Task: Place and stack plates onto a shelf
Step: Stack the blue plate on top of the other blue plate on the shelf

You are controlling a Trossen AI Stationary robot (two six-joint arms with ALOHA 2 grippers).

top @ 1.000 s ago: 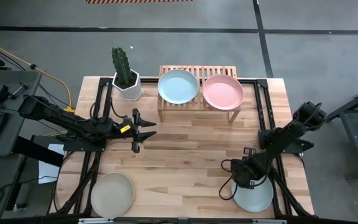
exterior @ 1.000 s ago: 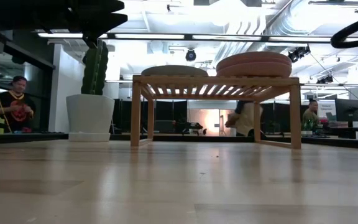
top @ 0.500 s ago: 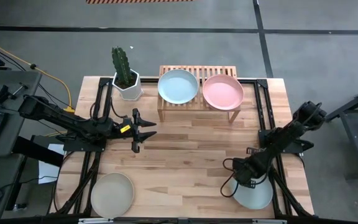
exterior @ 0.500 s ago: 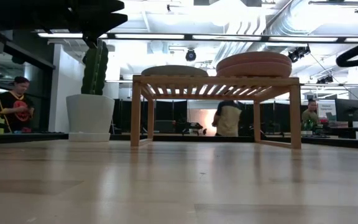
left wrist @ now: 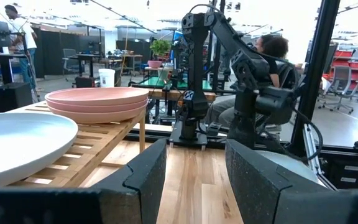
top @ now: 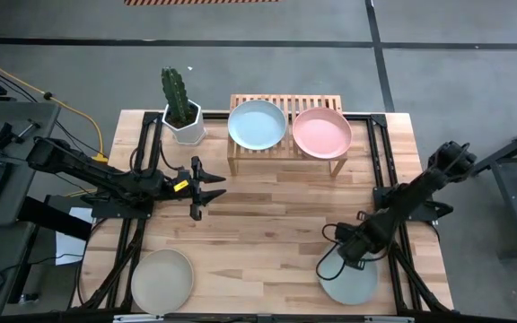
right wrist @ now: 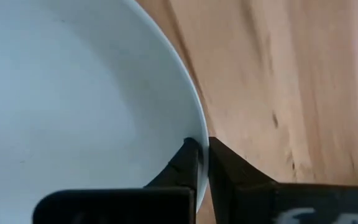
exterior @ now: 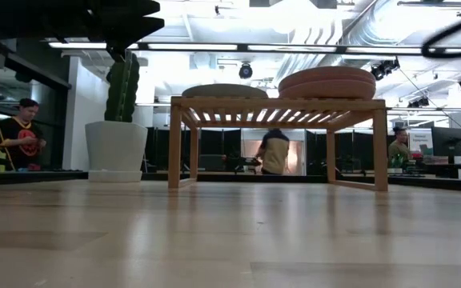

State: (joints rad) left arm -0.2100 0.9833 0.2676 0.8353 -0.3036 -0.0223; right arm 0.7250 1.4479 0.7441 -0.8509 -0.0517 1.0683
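Observation:
A pale green plate lies at the table's near right, and my right gripper is shut on it. The shelf, of light wood, stands at the far middle. On it rest a pale blue plate and stacked pink plates. A beige plate rests flat at the near left. My left gripper hovers open left of centre, pointing toward the right edge, with nothing between its fingers. My right gripper pinches the pale green plate's rim at its far side. One finger is inside the plate and the other outside. The fingers come down nearly straight. Whether the plate is lifted clear of the table, I cannot tell.
A white hexagonal pot with a cactus stands left of the shelf. Black arm frames run along the table's left and right sides. Bare wood lies between the shelf and the near plates. People move in the room beyond.
My right gripper has shut on the pale green plate's far rim. The plate has slid a little toward the table's left edge.

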